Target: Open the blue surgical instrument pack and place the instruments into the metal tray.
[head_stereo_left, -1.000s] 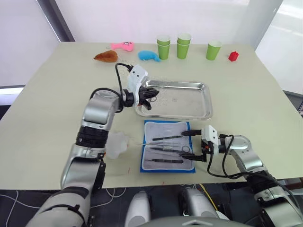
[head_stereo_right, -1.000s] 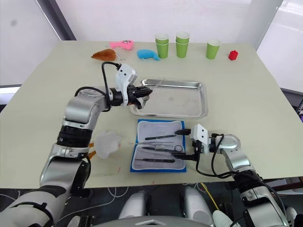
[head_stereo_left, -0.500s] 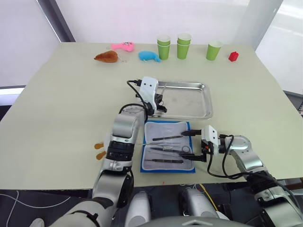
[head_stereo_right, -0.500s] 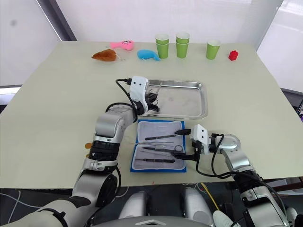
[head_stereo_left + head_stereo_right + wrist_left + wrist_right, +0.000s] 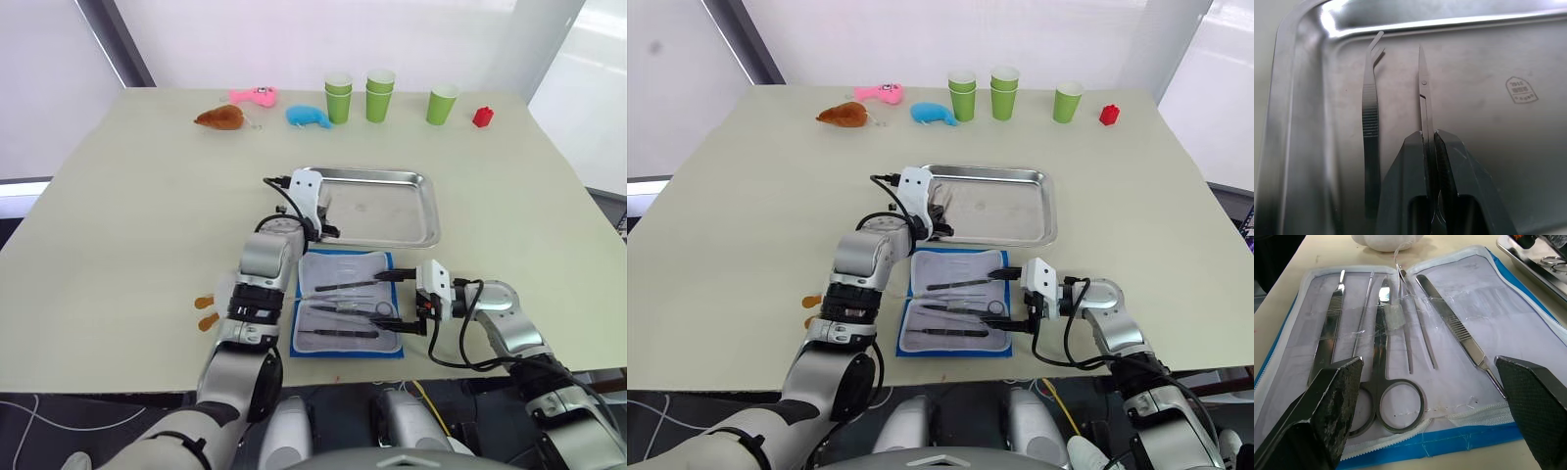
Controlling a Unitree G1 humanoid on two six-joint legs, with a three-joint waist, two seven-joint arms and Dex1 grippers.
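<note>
The left gripper (image 5: pixel 1429 142) was over the near-left corner of the metal tray (image 5: pixel 423 210), its two fingers pinched together on a pair of thin scissors (image 5: pixel 1423 93) whose blades ran out ahead of the fingertips, low over the tray floor. The main risk here looked to be a release from a tilt: if the fingers parted while the points were still raised or angled toward the rim, the scissors could skid across the smooth steel or ride up over the edge just beside the gripper. A bent pair of tweezers (image 5: pixel 1370 117) already lay in the tray, just to one side of the held scissors and nearly parallel to them, so a drop could also land across it and leave the two tangled. The blue surgical instrument pack (image 5: pixel 348 305) lay open just behind the left gripper, on the near side of the tray, with several instruments (image 5: pixel 1386 347) still strapped to its pale lining. The right gripper (image 5: pixel 410 303) sat at the pack's right edge with its fingers (image 5: pixel 1332 401) spread wide apart, holding nothing, the remaining tools directly ahead of it between the fingertips; closing in carelessly could drag the lining.
</note>
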